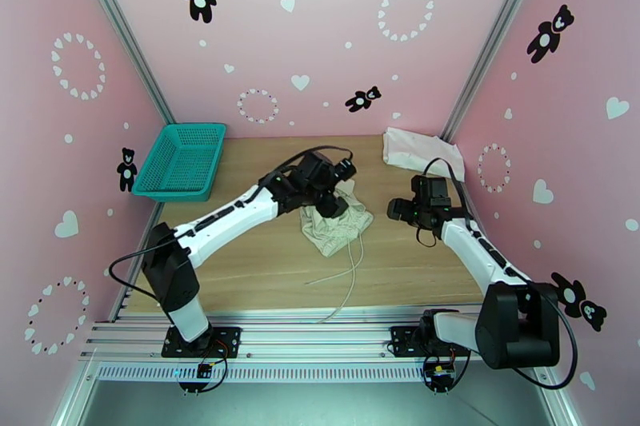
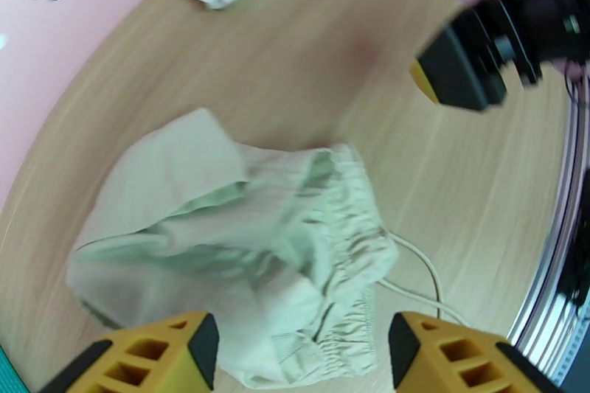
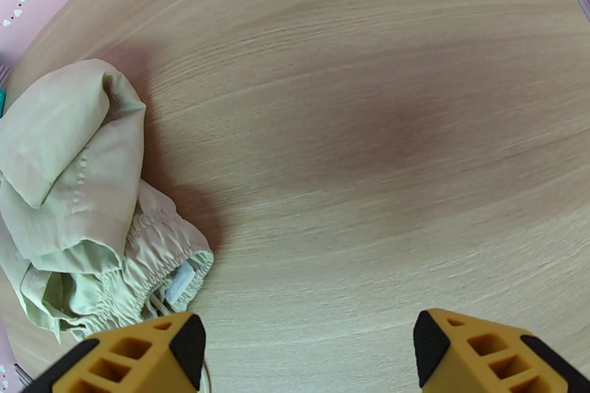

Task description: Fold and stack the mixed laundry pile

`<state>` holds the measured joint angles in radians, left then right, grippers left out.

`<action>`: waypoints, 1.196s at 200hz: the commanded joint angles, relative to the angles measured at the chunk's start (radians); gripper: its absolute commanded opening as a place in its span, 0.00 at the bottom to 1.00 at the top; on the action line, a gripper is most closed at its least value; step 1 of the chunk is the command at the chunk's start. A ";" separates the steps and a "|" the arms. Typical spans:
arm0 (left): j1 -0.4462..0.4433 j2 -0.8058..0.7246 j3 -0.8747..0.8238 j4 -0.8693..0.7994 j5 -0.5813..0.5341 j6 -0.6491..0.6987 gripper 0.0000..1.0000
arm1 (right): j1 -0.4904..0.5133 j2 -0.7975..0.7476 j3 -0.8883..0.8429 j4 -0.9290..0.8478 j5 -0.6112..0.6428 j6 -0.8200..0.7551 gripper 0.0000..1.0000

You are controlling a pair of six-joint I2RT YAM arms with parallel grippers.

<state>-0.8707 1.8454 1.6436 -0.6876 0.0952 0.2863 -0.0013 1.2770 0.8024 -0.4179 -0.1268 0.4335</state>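
Note:
The cream-beige garment lies crumpled mid-table, its elastic waistband bunched and its drawstring trailing toward the near edge. My left gripper hovers just over the garment's far side, open. In the left wrist view its yellow fingers stand apart above the cloth with nothing between them. My right gripper is open to the right of the garment. Its wrist view has the garment at the left and bare wood between the fingertips. The white T-shirt lies folded at the back right corner.
A teal mesh basket stands at the back left against the pink wall. Pink walls close in the table on three sides. The right gripper appears at the upper right of the left wrist view. Bare wood lies in front of the garment.

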 commanded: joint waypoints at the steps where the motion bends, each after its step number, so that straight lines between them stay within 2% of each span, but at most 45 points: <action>1: -0.044 0.143 0.069 -0.148 -0.025 0.231 0.66 | -0.031 -0.048 -0.038 -0.038 0.001 0.034 0.80; 28: -0.093 0.278 0.178 -0.180 -0.083 0.306 0.67 | -0.066 -0.082 -0.061 -0.050 -0.006 0.023 0.80; 58: -0.099 0.365 0.262 -0.212 -0.097 0.346 0.68 | -0.084 -0.091 -0.072 -0.058 -0.024 0.015 0.81; 74: -0.100 0.401 0.285 -0.209 -0.143 0.359 0.68 | -0.087 -0.091 -0.078 -0.050 -0.040 0.018 0.81; 102: -0.100 0.449 0.310 -0.177 -0.190 0.361 0.61 | -0.086 -0.083 -0.079 -0.041 -0.051 0.019 0.81; 134: -0.100 0.476 0.311 -0.159 -0.208 0.378 0.58 | -0.087 -0.085 -0.080 -0.044 -0.048 0.016 0.81; 154: -0.100 0.495 0.321 -0.165 -0.215 0.386 0.44 | -0.087 -0.085 -0.079 -0.044 -0.048 0.016 0.81; 174: -0.100 0.480 0.330 -0.152 -0.202 0.363 0.17 | -0.086 -0.087 -0.078 -0.047 -0.047 0.019 0.81; 189: -0.096 0.424 0.333 -0.111 -0.185 0.319 0.04 | -0.086 -0.091 -0.073 -0.053 -0.057 0.022 0.81; 198: -0.089 0.391 0.354 -0.093 -0.176 0.277 0.00 | -0.086 -0.094 -0.067 -0.056 -0.075 0.024 0.81; 239: -0.007 0.250 0.598 -0.148 -0.104 0.036 0.00 | -0.086 -0.113 -0.051 -0.043 -0.165 0.043 0.81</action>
<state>-0.9413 2.2852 2.0914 -0.8421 -0.0673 0.4866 -0.0853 1.1954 0.7330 -0.4511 -0.2222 0.4572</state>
